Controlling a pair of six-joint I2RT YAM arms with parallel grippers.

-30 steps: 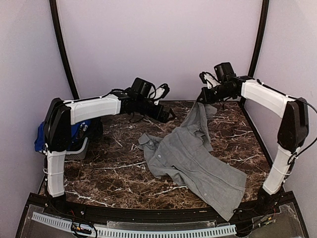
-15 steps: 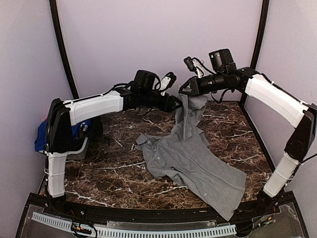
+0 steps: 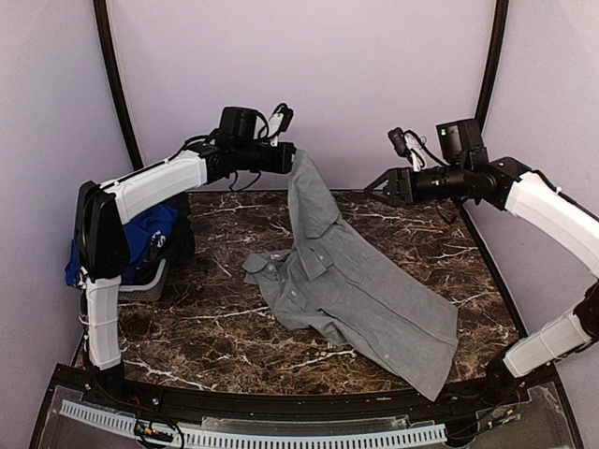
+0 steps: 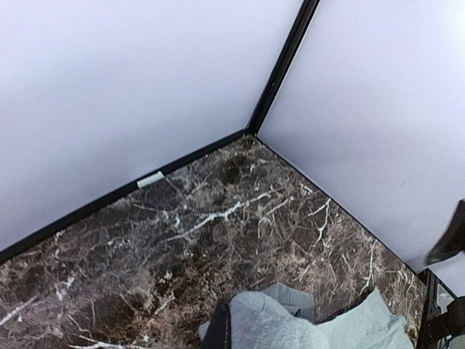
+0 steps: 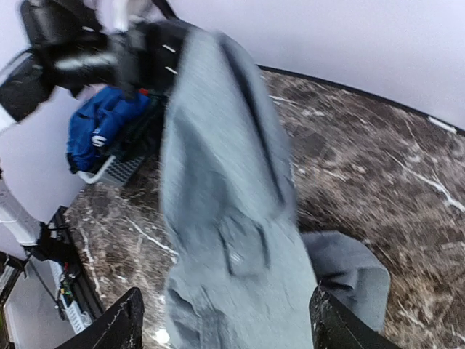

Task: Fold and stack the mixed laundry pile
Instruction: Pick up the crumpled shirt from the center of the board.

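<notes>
A grey shirt (image 3: pixel 360 295) lies spread across the middle of the dark marble table, with one part pulled up in the air at the back. My left gripper (image 3: pixel 292 159) is shut on that raised part, and in the left wrist view grey cloth (image 4: pixel 287 326) bunches against one dark finger (image 4: pixel 218 333). My right gripper (image 3: pixel 372 184) hovers open to the right of the raised cloth, apart from it. In the right wrist view its fingertips (image 5: pixel 120 323) stand wide with the hanging shirt (image 5: pixel 218 189) beyond them. A royal-blue T-shirt (image 3: pixel 154 234) fills the basket at the left.
A small grey basket (image 3: pixel 148 281) sits at the table's left edge beside the left arm's base, also visible as a basket (image 5: pixel 116 171) from the right wrist. Black frame posts and pale walls close in the back and sides. Bare marble table (image 3: pixel 215 318) shows left of the shirt.
My right gripper let go of the shirt's raised part and drew back to the right. My left gripper shut on that part and carried it up and to the left.
</notes>
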